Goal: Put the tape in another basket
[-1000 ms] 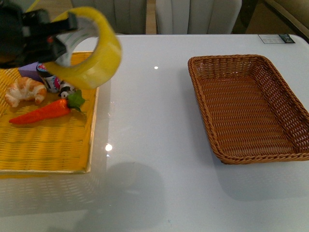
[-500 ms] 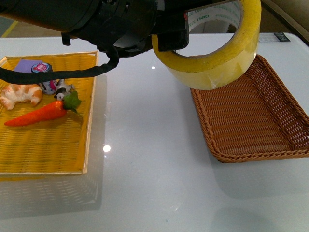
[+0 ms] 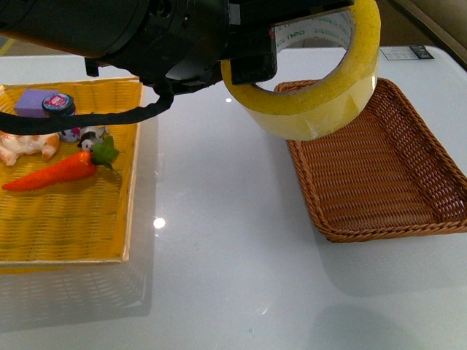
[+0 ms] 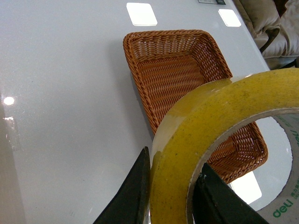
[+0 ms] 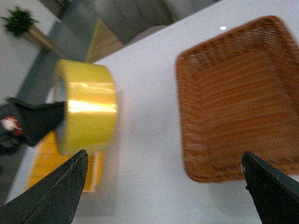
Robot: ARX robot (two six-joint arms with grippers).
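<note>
Front: my left gripper (image 3: pixel 252 58) carries the tape (image 3: pixel 321 109) aloft by the wicker basket (image 3: pixel 379 232), at its left rim, high enough to clear the wall. Left wrist: fingers (image 4: pixel 131 196) pinch the tape's wall, one inside, one outside. Right wrist: right gripper (image 5: pixel 162 163) spread wide, empty, standing off.

the desk (image 3: pixel 219 240) is glossy white, and light spots are mirrored in its top. two woven things lie directly on it, well apart: a flat yellow tray (image 3: pixel 66 233) at the left and the dark brown wicker basket (image 3: pixel 387 232) at the right, with bare desk between them. a small printed card (image 3: pixel 403 52) lies near the far right edge.
</note>
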